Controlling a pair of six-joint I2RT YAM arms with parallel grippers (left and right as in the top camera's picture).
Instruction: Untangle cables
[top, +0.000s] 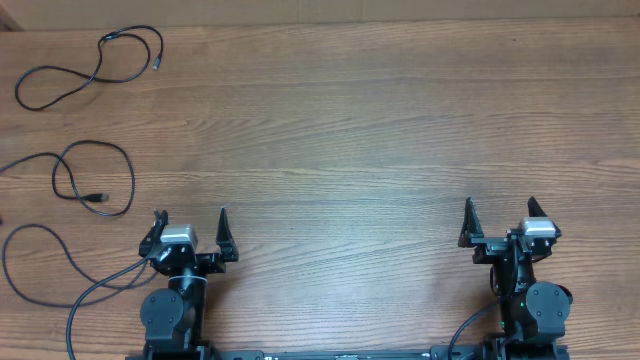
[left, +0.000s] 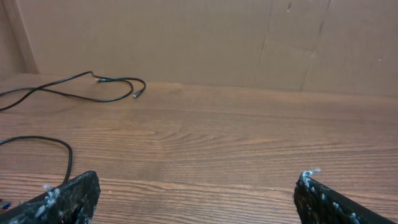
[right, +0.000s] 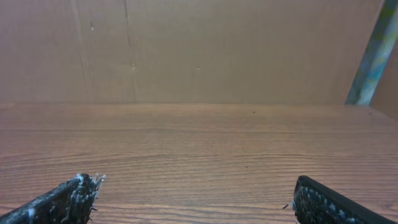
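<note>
Our left gripper (top: 191, 217) sits wide open with nothing between its fingers, which point straight toward the far edge of the wooden table (top: 350, 130). The left arm is folded back over its base at the near edge. Our right gripper (top: 502, 207) is spread just as wide and holds nothing. It also faces the far edge, on an arm folded the same way. In each wrist view, the left gripper (left: 196, 194) and the right gripper (right: 194, 198) show two dark fingertips low over bare wood, facing a cardboard wall (left: 217, 37). The cables all lie on the left side, close to the left gripper and well apart from the right one. Nearest our left gripper is the middle cable (top: 131, 180), a rounded coil with one plug lying inside the loop and a tail running off the table's left edge. The left wrist view catches its bend (left: 43, 137) just ahead of the left fingertip. Farther out, near the far-left corner, the far cable (top: 96, 76) stretches mainly left to right. It has a long narrow loop at its left end, and both plugs sit at its right end (left: 106, 79). A third black line (top: 30, 228) loops at the left edge and runs toward the left arm's base. We cannot tell whether it is a loose cord or the arm's wiring.
</note>
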